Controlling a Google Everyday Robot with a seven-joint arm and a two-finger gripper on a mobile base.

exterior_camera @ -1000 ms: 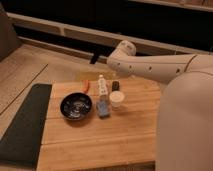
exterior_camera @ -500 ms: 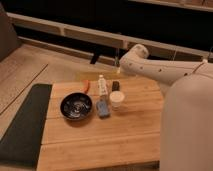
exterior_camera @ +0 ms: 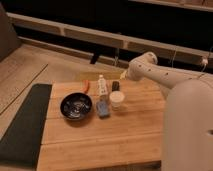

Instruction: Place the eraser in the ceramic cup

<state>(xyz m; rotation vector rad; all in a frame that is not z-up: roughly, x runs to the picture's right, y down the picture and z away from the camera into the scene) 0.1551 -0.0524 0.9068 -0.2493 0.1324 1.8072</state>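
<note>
The eraser (exterior_camera: 115,86), a small black block, lies on the wooden table (exterior_camera: 100,145) just behind the ceramic cup (exterior_camera: 117,100). The cup is cream-white and stands upright near the table's middle. My gripper (exterior_camera: 122,76) is at the end of the white arm (exterior_camera: 150,72), which reaches in from the right. It hovers just behind and slightly right of the eraser, near the table's far edge. Nothing shows in the gripper.
A dark glossy bowl (exterior_camera: 76,106) sits left of the cup, with a blue-grey pad (exterior_camera: 103,108) between them. A slim white bottle (exterior_camera: 102,86) and an orange-red stick (exterior_camera: 86,86) lie behind. A dark mat (exterior_camera: 22,125) runs along the table's left side.
The arm has come down and shifted slightly to the right, and the gripper is still behind the eraser. The objects on the table have not moved.
</note>
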